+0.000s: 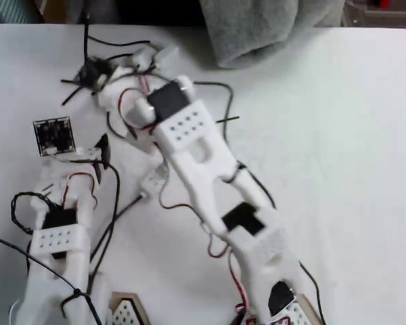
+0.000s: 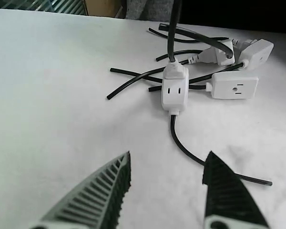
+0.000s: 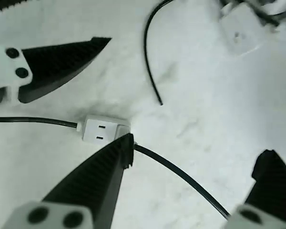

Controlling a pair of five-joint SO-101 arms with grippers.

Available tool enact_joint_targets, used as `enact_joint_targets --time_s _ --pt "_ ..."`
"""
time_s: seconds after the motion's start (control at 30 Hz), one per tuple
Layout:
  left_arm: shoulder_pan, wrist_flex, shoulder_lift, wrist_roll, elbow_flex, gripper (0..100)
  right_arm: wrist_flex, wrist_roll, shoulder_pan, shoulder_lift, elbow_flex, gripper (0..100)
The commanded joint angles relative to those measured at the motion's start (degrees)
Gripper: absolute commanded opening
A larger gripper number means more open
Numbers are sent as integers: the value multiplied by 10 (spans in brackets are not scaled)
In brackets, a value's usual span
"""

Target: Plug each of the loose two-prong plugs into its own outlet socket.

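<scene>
In the left wrist view, a white two-slot outlet socket (image 2: 175,90) lies on the table with a black cord at each end. My left gripper (image 2: 169,155) is open a short way in front of it, holding nothing. Beyond the socket lie a white outlet block (image 2: 234,86) and two white plugs (image 2: 218,55), (image 2: 256,50). In the right wrist view, my right gripper (image 3: 199,145) hangs open over the table. One fingertip (image 3: 126,145) is beside a white two-slot socket (image 3: 102,130), and a black cord runs between the fingers. The left gripper's dark finger (image 3: 62,57) shows close by.
Loose black cord ends (image 2: 133,76) cross behind the socket, and another cord end (image 3: 155,81) lies near the right gripper. In the high view, the right arm (image 1: 189,135) stretches from front right to back left, and the left arm (image 1: 57,237) stands at front left. A grey cloth (image 1: 257,27) hangs at the far edge.
</scene>
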Motion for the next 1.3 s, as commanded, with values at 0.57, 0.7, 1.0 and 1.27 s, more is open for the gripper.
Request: enact_joint_targets --time_s 0.57,0.7,1.0,1.27 --pt "117 477 272 -142 -461 255 0 -80 272 -359 295 383" --pt "162 585 311 -240 -562 255 -2 -80 308 -359 344 383" --pt "255 673 450 -373 -610 256 -44 -76 364 -359 406 383" --pt "254 665 618 -372 -677 255 -71 -76 364 -359 435 383"
